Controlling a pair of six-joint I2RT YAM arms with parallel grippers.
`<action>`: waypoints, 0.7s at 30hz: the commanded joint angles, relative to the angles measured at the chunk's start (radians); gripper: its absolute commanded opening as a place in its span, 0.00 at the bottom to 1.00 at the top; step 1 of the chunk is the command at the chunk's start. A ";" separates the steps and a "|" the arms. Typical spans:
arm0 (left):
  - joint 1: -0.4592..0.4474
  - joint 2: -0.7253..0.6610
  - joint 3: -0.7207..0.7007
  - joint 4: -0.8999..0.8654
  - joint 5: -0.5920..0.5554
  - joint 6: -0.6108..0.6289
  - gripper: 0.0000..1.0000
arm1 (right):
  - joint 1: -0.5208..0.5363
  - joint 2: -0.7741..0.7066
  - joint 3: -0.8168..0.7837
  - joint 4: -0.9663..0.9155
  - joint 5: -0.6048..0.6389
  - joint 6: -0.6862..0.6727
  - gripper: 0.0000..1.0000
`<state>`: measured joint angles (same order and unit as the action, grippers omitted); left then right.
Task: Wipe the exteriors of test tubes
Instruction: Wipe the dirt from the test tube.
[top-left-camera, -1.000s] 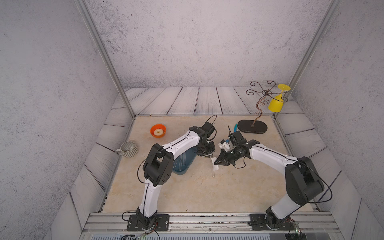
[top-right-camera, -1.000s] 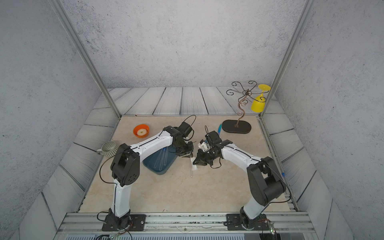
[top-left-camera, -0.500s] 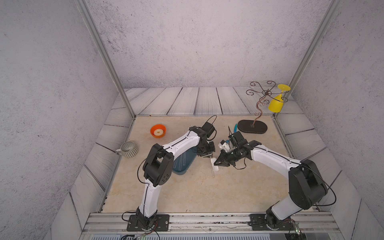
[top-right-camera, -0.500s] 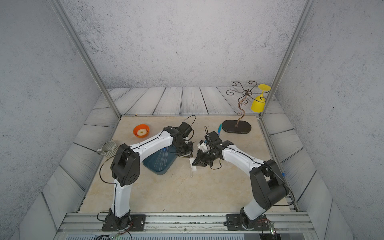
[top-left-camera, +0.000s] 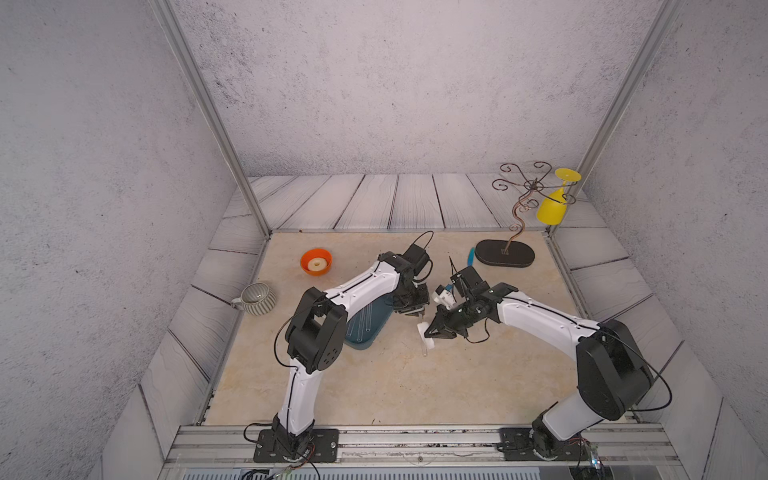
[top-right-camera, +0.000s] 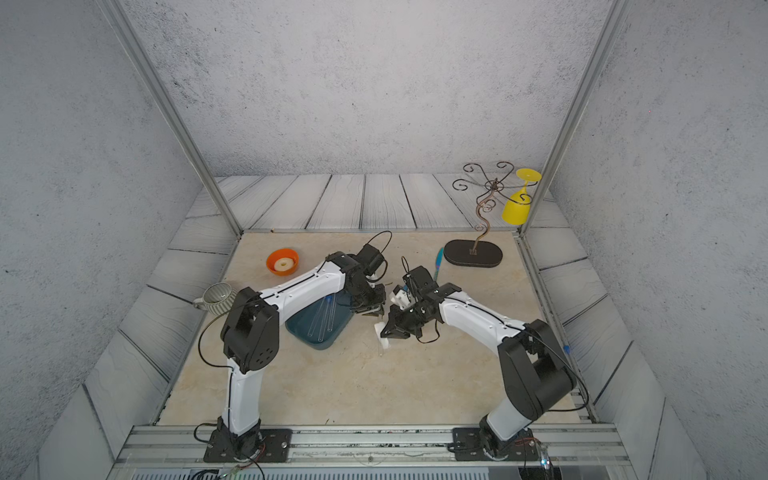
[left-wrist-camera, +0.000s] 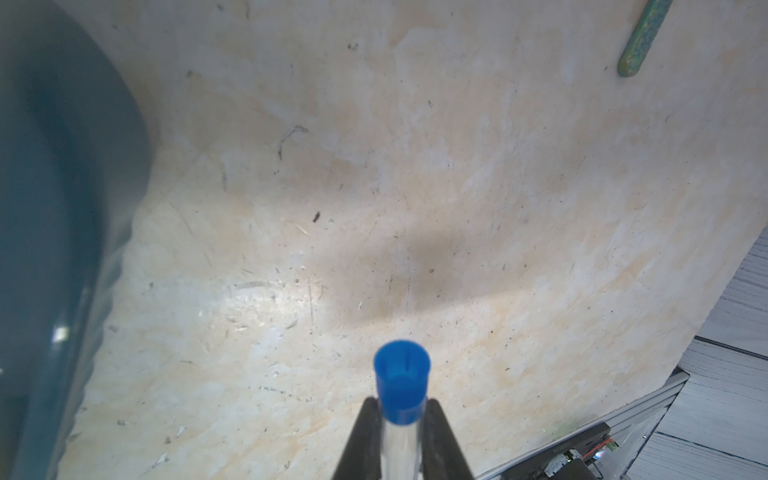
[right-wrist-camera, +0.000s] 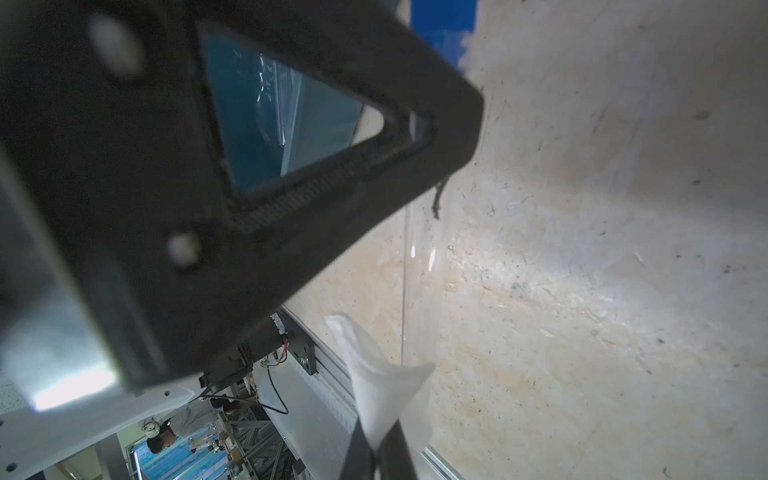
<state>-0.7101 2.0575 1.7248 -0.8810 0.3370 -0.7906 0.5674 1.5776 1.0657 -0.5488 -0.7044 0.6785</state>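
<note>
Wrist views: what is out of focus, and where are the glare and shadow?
Left wrist view: the test tube is out of focus, the teal tray a blur; a soft shadow and a glare patch lie on the tabletop. Right wrist view: the left gripper's fingers loom dark and defocused; the tube shows only as faint glints; the white wipe is soft-edged.
</note>
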 joint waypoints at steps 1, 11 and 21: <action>-0.002 -0.042 0.010 -0.029 -0.015 0.019 0.12 | 0.010 -0.078 0.004 -0.008 0.008 0.024 0.02; -0.002 -0.036 0.042 -0.051 -0.010 0.031 0.09 | 0.026 -0.080 0.001 -0.037 0.042 -0.004 0.03; -0.002 -0.075 0.035 -0.074 -0.013 0.039 0.09 | -0.014 0.090 0.120 -0.096 0.104 -0.113 0.02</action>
<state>-0.7101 2.0350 1.7458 -0.9222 0.3328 -0.7662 0.5701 1.6531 1.1419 -0.5999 -0.6395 0.6182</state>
